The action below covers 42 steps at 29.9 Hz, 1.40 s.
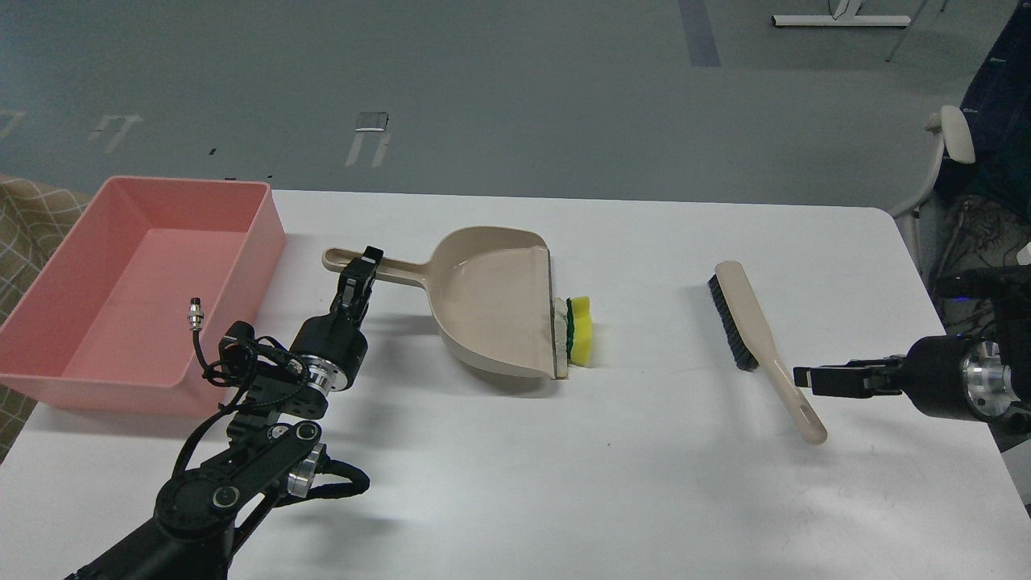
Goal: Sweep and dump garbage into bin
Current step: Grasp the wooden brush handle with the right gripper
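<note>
The garbage lies mid-table: a yellow sponge (583, 331) with a dark green layer, and a whitish scrap (559, 319) pressed between it and the lip of the beige dustpan (491, 302). My left gripper (360, 274) is shut on the dustpan's handle, and the pan's mouth faces right against the garbage. The pink bin (242, 242) stands at the far left and holds no garbage. A beige brush (753, 326) with dark bristles lies to the right. My right gripper (805, 378) points steeply down at the brush's handle end, side-on, and its fingers cannot be told apart.
An office chair (950, 149) and dark equipment stand off the table's right edge. A checked cloth (24, 225) shows behind the bin at the left. The table's far edge (564, 197) runs behind the dustpan.
</note>
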Motion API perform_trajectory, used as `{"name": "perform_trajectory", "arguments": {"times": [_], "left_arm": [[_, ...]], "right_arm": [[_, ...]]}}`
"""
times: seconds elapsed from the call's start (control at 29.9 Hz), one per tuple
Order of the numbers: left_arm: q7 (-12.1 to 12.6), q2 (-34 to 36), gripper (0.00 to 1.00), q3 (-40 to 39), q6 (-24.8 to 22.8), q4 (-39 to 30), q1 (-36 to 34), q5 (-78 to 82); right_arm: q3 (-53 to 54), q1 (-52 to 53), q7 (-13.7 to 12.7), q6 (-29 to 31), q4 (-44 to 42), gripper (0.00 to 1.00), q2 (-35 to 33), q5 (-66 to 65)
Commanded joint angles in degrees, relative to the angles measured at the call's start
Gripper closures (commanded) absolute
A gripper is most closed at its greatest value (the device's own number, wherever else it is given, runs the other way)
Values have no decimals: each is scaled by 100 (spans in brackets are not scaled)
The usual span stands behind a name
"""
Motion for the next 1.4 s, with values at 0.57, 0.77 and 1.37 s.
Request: {"name": "perform_trajectory", "arguments": {"times": [0.57,0.77,1.37], "left_arm": [[-27,0,100,0,6,-61,-9,3],[-36,9,100,-8,6,-61,-9,3],[-36,26,100,-17,6,-61,-9,3]], "right_arm": [[3,-305,-4,1,27,36,187,-57],[3,-323,-4,1,27,49,187,-49],[12,-305,-188,10,54,93,179,-14]]}}
